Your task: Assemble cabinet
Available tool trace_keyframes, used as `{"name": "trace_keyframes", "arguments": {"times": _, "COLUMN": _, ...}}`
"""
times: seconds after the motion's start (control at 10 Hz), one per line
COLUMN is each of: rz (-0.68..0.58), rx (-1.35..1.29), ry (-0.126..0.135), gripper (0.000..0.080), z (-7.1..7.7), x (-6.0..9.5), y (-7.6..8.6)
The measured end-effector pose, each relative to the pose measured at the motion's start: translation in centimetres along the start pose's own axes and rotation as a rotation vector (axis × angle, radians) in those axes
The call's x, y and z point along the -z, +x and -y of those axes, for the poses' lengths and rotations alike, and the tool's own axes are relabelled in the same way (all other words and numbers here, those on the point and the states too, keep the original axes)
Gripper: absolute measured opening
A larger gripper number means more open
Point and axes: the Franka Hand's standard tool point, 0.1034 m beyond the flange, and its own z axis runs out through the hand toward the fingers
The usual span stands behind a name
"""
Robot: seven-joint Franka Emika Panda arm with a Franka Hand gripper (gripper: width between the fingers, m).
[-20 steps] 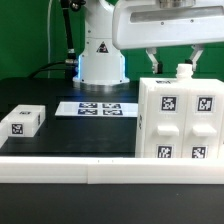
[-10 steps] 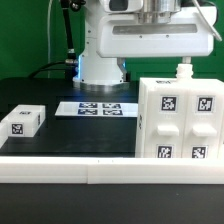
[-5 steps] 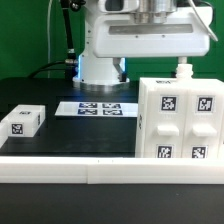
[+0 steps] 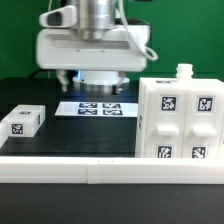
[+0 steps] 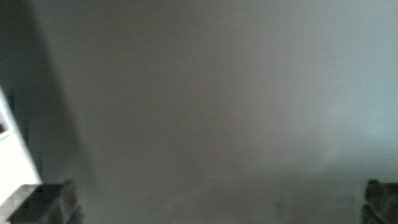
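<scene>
The cabinet (image 4: 180, 120) is a big white box with tagged inset panels. It stands upright on the black table at the exterior view's right, with a small white knob (image 4: 183, 70) on its top. My gripper (image 4: 95, 78) hangs above the middle back of the table, to the left of the cabinet and clear of it. In the wrist view the gripper (image 5: 214, 205) is open wide. Only the two dark fingertips (image 5: 50, 203) and a white object show at the picture's edges, with blurred grey surface and nothing held between them.
A small white block with several tags (image 4: 22, 120) lies at the exterior view's left. The marker board (image 4: 98, 107) lies flat at the back middle, under my gripper. A white rail (image 4: 100, 170) runs along the table's front edge. The robot base stands behind.
My gripper has moved from above the cabinet's top towards the exterior view's left and now hangs over the marker board. The cabinet and the small block have not moved.
</scene>
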Motion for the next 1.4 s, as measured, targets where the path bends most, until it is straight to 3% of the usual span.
{"name": "trace_keyframes", "arguments": {"times": 0.2, "rz": -0.002, "rx": 0.003, "ry": 0.0, "gripper": 0.0797, "z": -0.5, "x": 0.1, "y": 0.1}}
{"name": "trace_keyframes", "arguments": {"times": 0.4, "rz": -0.003, "rx": 0.006, "ry": -0.006, "gripper": 0.0797, "z": -2.5, "x": 0.1, "y": 0.3}}
{"name": "trace_keyframes", "arguments": {"times": 0.7, "rz": 0.001, "rx": 0.119, "ry": -0.028, "gripper": 0.0797, "z": -8.1, "x": -1.1, "y": 0.4}}
{"name": "trace_keyframes", "arguments": {"times": 0.9, "rz": 0.003, "rx": 0.138, "ry": -0.032, "gripper": 0.0797, "z": -10.4, "x": -1.4, "y": 0.6}}
{"name": "trace_keyframes", "arguments": {"times": 1.2, "rz": 0.012, "rx": 0.158, "ry": -0.038, "gripper": 0.0797, "z": -12.8, "x": -1.9, "y": 0.5}}
{"name": "trace_keyframes", "arguments": {"times": 1.4, "rz": 0.016, "rx": 0.161, "ry": -0.045, "gripper": 0.0797, "z": -13.1, "x": -2.8, "y": 0.1}}
